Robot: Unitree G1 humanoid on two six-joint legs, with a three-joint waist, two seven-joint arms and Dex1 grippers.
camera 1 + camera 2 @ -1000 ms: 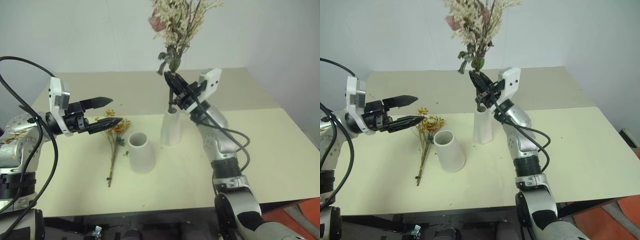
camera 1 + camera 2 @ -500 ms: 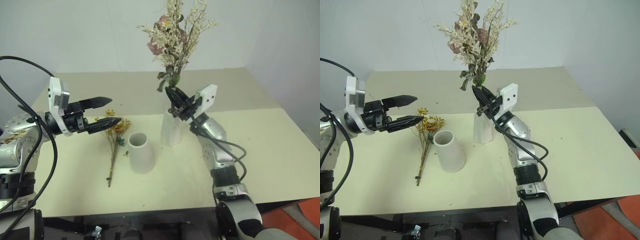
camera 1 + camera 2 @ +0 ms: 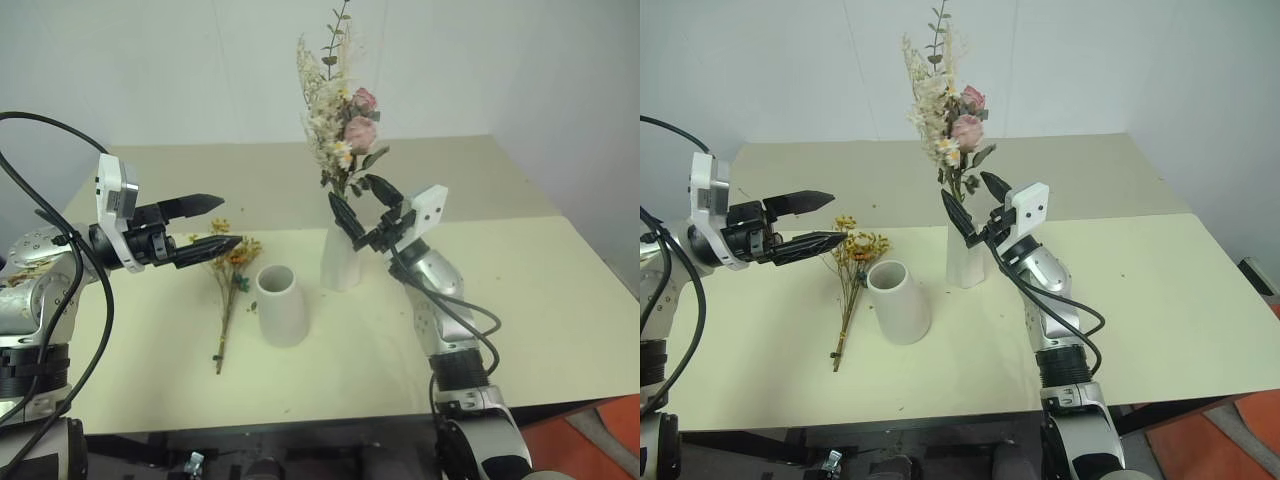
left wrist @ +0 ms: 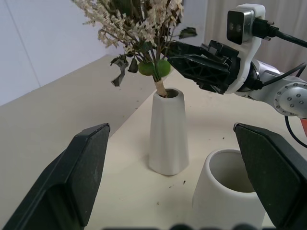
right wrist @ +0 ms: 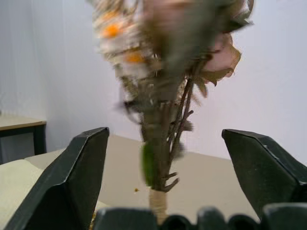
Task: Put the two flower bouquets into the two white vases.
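Note:
The pink-rose bouquet (image 3: 340, 130) stands upright with its stems in the taller white vase (image 3: 341, 256) at mid-table. My right gripper (image 3: 351, 188) is open just above the vase neck, a finger on either side of the stems (image 5: 165, 139) and not touching them. The short wide-mouthed vase (image 3: 281, 305) stands empty, in front and to the left of the tall one. Left of it the yellow bouquet (image 3: 228, 275) lies flat on the table. My left gripper (image 3: 232, 221) hovers open above its flower heads, holding nothing. The left wrist view takes in both vases (image 4: 168, 132) and the right gripper (image 4: 201, 62).
The cream table (image 3: 520, 290) stretches bare to the right of the vases and toward its front edge. A white wall rises behind the far edge.
My right gripper opened and let go of the rose bouquet, sinking a little. The bouquet dropped lower into the tall vase and turned. The left arm stayed still.

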